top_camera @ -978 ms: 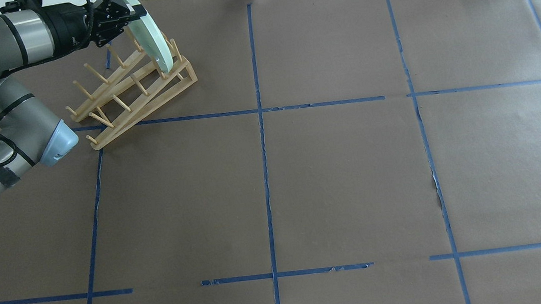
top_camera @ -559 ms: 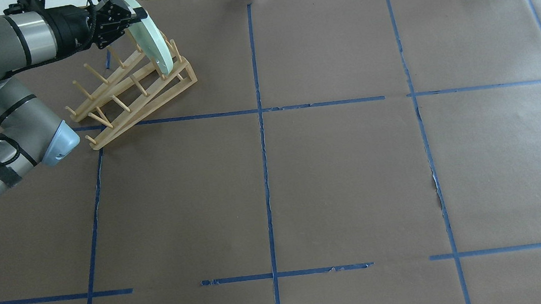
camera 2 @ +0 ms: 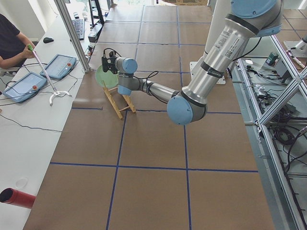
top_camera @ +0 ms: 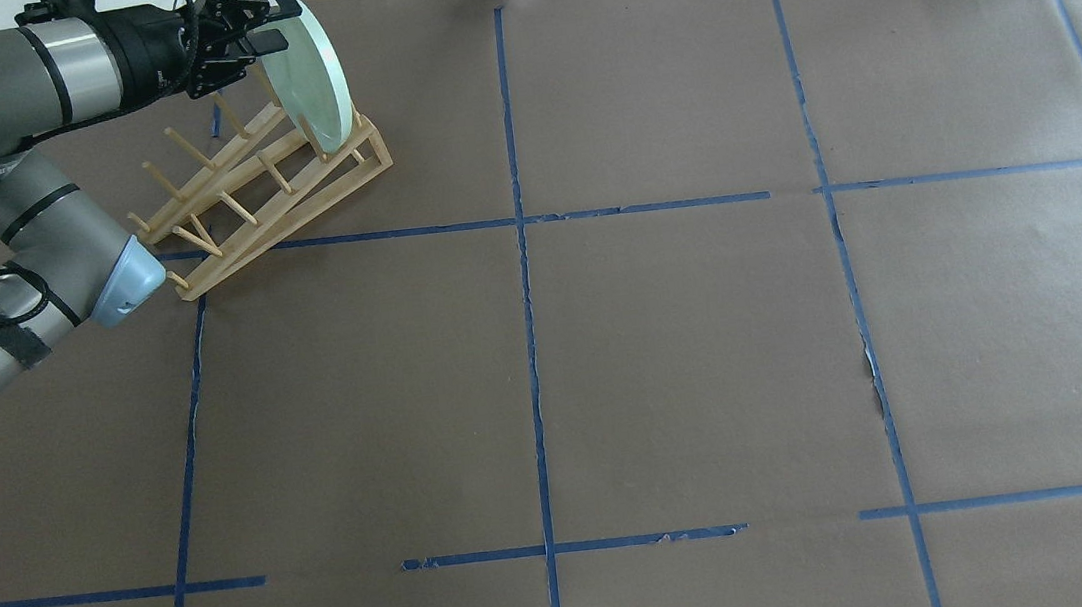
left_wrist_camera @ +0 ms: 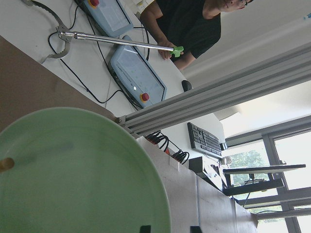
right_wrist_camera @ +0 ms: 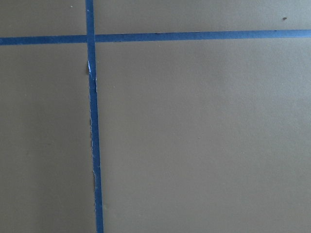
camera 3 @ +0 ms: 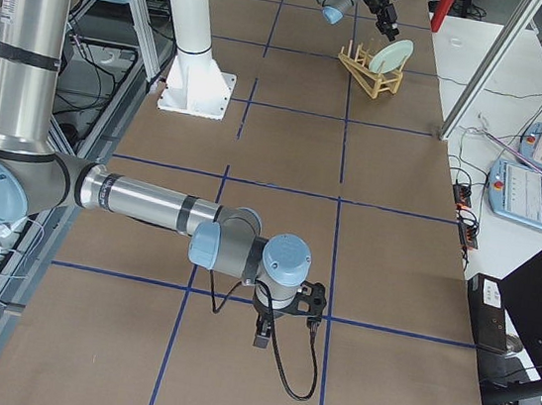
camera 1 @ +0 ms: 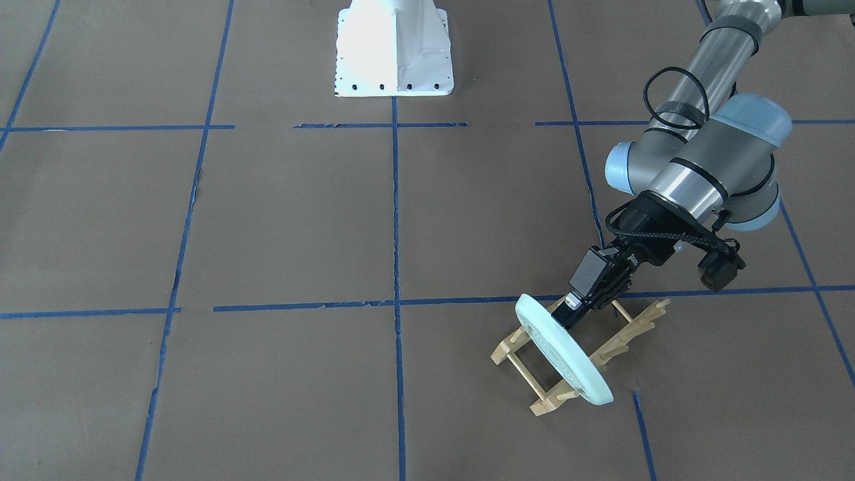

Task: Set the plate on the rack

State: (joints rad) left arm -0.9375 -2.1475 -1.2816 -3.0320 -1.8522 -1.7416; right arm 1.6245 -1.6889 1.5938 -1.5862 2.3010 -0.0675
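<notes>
Plate: The plate (top_camera: 309, 82) is seen standing on edge in the end slot of the rack, the one farthest from the robot, leaning against the pegs.
Rack: The rack (top_camera: 292, 226) is set slantwise on the table (top_camera: 667, 351), at its far corner on the robot's left.
Left gripper: The left gripper (top_camera: 276, 27) is held at the plate's upper rim. The fingers are parted narrowly with the rim between them, and no clamping is evident in the wrist view.
Right gripper: The right gripper (camera 3: 285, 322) is shown only in a side view, well apart from the rack. Its fingers are open.
Done: Seating of the plate is judged complete.
Left: The left gripper is to be drawn clear of the rim. Unaided standing of the plate is not yet confirmed.
</notes>
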